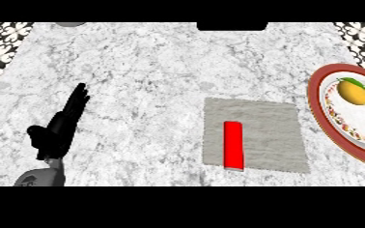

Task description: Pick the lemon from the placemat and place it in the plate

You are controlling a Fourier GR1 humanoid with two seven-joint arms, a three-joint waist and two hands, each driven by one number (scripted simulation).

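1. One robot hand (61, 125) shows, the left one, at about 8 o'clock on the desk (143, 67). Fingers are straight and released, pointing up toward 1 o'clock; it holds nothing and looks at rest. The right robot hand is not in view.
2. Lemon (351, 92) already lies in the plate (318, 107), at about 3 o'clock near the right edge. It is yellow-orange w/ a small green leaf on top; its long axis runs approx. 10 to 4 o'clock.
3. Key relation: from the left robot hand the lemon lies toward 3 o'clock, well apart, w/ the placemat (271, 125) between them. The plate is on the robot's right side, so I judge the right arm would be the nearer one, but it cannot be seen.
4. On the placemat, at about 5 o'clock from centre, lies a red bar (234, 145), long axis 12 to 6 o'clock. It is no lemon; no lemon is on the mat.
5. Count: 1 lemon, 1 plate (partly cut by the edge), 1 placemat, 1 red bar, 1 robot hand visible.
6. Judgement: the placing seems done, as the lemon rests inside the plate rim.
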